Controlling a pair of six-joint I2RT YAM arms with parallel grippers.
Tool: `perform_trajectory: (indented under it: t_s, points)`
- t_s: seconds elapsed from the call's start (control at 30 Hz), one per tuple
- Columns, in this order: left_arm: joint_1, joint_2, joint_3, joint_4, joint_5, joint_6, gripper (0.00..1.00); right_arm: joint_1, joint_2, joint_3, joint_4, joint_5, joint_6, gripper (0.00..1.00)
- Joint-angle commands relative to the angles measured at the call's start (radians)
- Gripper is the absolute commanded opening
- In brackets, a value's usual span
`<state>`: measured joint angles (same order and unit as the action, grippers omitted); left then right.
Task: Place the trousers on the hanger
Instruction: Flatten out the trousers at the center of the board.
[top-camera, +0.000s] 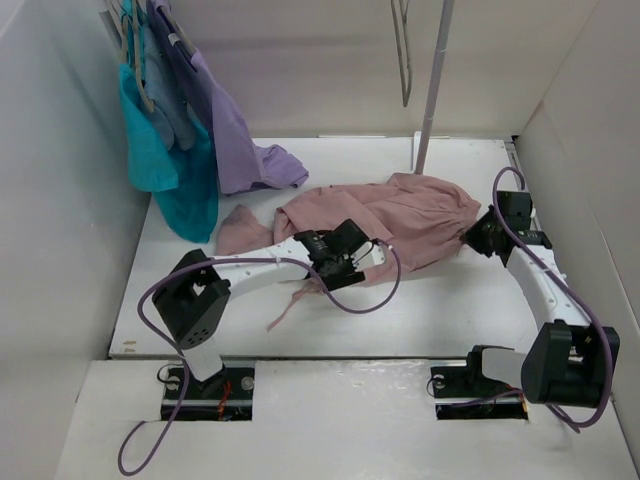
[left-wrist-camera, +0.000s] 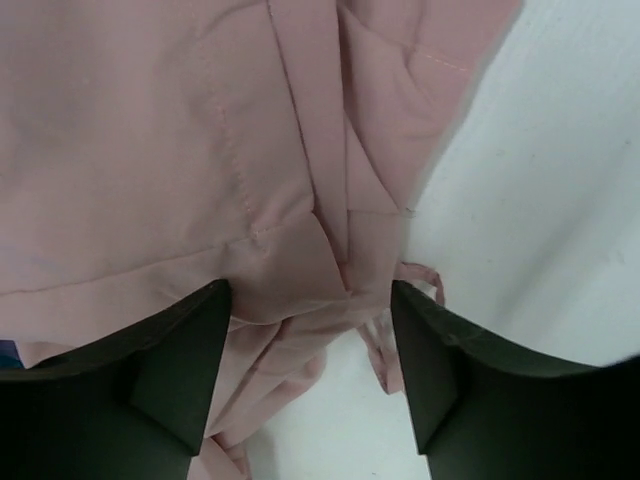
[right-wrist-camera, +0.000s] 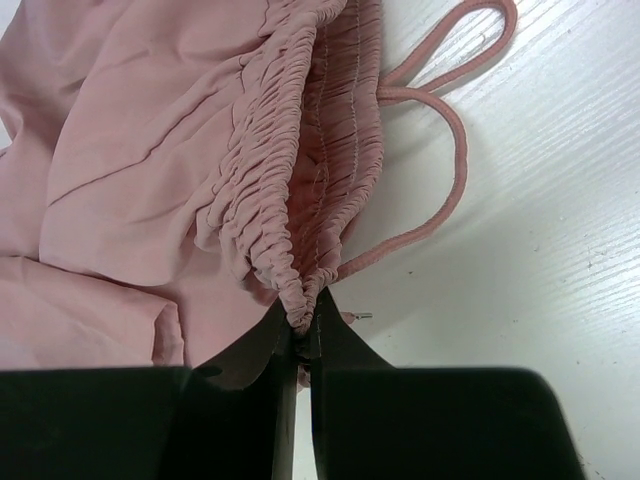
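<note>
The dusty-pink trousers (top-camera: 400, 220) lie crumpled across the middle of the white table. My right gripper (top-camera: 470, 236) is shut on the gathered elastic waistband (right-wrist-camera: 300, 270) at their right end; a drawstring (right-wrist-camera: 450, 150) loops beside it. My left gripper (top-camera: 350, 262) is open, its jaws wide apart low over the trousers' near edge (left-wrist-camera: 290, 250), with folded fabric and a thin strip between the fingers (left-wrist-camera: 180, 370). The thin grey hanger (top-camera: 402, 50) hangs at the back by the pole.
A teal garment (top-camera: 165, 170) and a lilac garment (top-camera: 235, 140) hang on pale hangers at the back left. A grey upright pole (top-camera: 435, 85) stands at the back. White walls enclose the table on both sides.
</note>
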<state>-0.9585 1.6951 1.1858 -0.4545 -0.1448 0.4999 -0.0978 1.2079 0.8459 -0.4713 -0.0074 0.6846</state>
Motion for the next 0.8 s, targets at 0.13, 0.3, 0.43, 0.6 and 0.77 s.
perform_trajectory:
  t_s: [0.13, 0.3, 0.43, 0.6, 0.77]
  points:
    - [0.049, 0.028, -0.014, 0.069, -0.065, 0.037, 0.58, -0.005, -0.039, 0.001, -0.006, 0.021, -0.013, 0.00]
    - [0.069, 0.028, -0.032, 0.132, -0.087, 0.051, 0.40, -0.005, -0.048, 0.034, -0.059, 0.032, -0.022, 0.00]
    - [0.093, 0.037, 0.004, 0.132, -0.044, 0.051, 0.00, -0.005, -0.057, 0.058, -0.082, 0.052, -0.022, 0.00]
    - [0.197, 0.025, 0.138, -0.062, 0.092, -0.045, 0.00, -0.005, -0.007, 0.110, -0.092, 0.076, -0.071, 0.00]
    - [0.439, -0.089, 0.361, -0.353, 0.225, -0.052, 0.00, -0.097, 0.057, 0.234, -0.107, 0.081, -0.134, 0.00]
